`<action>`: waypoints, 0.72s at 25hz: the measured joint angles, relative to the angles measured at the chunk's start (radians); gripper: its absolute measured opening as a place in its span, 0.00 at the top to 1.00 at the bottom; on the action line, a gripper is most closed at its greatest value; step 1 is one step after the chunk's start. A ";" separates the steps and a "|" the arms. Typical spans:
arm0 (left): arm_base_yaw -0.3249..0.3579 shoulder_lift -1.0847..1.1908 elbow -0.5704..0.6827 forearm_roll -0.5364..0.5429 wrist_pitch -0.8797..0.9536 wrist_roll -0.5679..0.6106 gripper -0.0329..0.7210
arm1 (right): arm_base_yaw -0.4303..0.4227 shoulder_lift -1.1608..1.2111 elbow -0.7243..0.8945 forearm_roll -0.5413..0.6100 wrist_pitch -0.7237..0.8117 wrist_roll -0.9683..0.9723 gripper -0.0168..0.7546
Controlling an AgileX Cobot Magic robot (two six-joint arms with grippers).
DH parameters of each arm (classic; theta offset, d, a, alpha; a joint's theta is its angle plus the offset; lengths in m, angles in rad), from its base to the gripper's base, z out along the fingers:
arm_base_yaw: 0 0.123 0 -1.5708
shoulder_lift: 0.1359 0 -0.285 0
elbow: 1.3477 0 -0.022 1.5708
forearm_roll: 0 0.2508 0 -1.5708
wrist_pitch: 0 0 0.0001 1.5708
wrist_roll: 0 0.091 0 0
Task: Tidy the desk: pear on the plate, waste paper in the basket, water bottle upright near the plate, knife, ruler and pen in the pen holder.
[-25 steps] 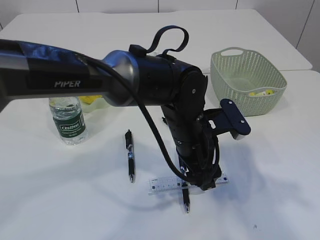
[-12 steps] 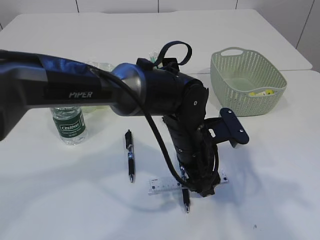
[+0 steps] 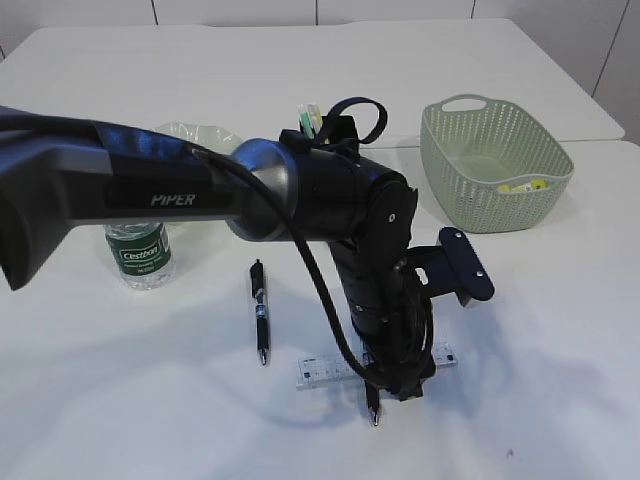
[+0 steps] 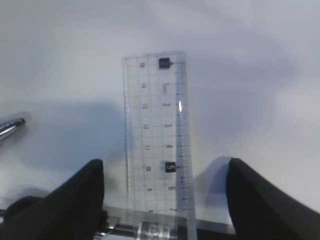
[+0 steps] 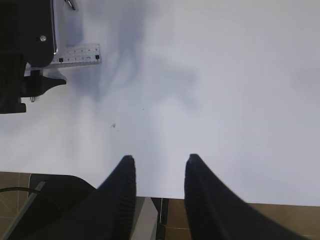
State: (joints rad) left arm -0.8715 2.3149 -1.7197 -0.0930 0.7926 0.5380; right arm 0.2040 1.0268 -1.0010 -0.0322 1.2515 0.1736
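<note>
The transparent ruler (image 4: 157,125) lies flat on the white table between the fingers of my left gripper (image 4: 163,161), which is open and straddles it without touching. In the exterior view that gripper (image 3: 397,385) points straight down onto the ruler (image 3: 320,368). One black pen (image 3: 261,312) lies to the left; another pen (image 3: 373,405) pokes out from under the ruler. The water bottle (image 3: 138,255) stands upright near the plate (image 3: 200,134). Yellow waste paper (image 3: 522,185) lies in the basket (image 3: 495,160). My right gripper (image 5: 159,160) is open and empty over the table's front edge. The pear, knife and pen holder are hidden.
My left arm (image 3: 300,190) crosses the middle of the table and blocks what stands behind it; a green-tipped thing (image 3: 308,118) sticks up there. In the right wrist view the ruler (image 5: 80,54) and the left gripper's body (image 5: 25,50) are at the top left.
My left arm has come down a little, and its gripper has sunk slightly over the ruler. Neither gripper's opening has changed.
</note>
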 joint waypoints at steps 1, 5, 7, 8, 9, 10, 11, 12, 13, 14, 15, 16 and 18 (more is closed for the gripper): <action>0.000 0.000 0.000 0.003 0.000 0.001 0.24 | 0.000 0.000 0.000 0.000 0.000 0.000 0.62; 0.002 0.000 0.000 0.006 -0.002 0.003 0.24 | 0.000 0.000 0.000 0.000 0.000 0.000 0.62; 0.007 0.003 0.000 0.006 -0.003 0.002 0.24 | 0.000 0.000 0.000 0.000 0.000 0.000 0.62; 0.009 0.005 -0.002 0.006 -0.003 0.002 0.24 | 0.000 0.000 0.000 0.000 0.000 0.000 0.62; 0.011 0.005 -0.004 0.006 -0.003 0.002 0.24 | 0.000 0.000 0.000 0.000 0.000 0.000 0.62; 0.011 0.006 -0.006 0.006 -0.003 0.002 0.24 | 0.000 0.000 0.000 0.000 0.000 0.000 0.62; 0.011 0.006 -0.006 0.006 -0.003 0.002 0.24 | 0.000 0.000 0.000 0.000 0.000 0.000 0.62; 0.011 0.006 -0.006 0.005 -0.003 0.002 0.24 | 0.000 0.000 0.000 0.000 0.000 0.000 0.62; 0.011 0.006 -0.006 0.005 -0.003 0.002 0.24 | 0.000 0.000 0.000 0.000 0.000 0.000 0.62; 0.011 0.006 -0.006 0.005 -0.003 0.002 0.24 | 0.000 0.000 0.000 0.000 0.000 0.000 0.62; 0.011 0.006 -0.006 0.003 -0.003 0.002 0.24 | 0.000 0.000 0.000 0.000 0.000 0.000 0.62; 0.011 0.006 -0.006 0.003 -0.003 0.002 0.24 | 0.000 0.000 0.000 0.000 0.000 0.000 0.62; 0.011 0.006 -0.006 -0.003 -0.003 0.002 0.24 | 0.000 0.000 0.000 0.000 0.000 0.000 0.62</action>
State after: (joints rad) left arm -0.8601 2.3212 -1.7257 -0.0955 0.7897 0.5403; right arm 0.2040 1.0268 -1.0010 -0.0322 1.2515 0.1736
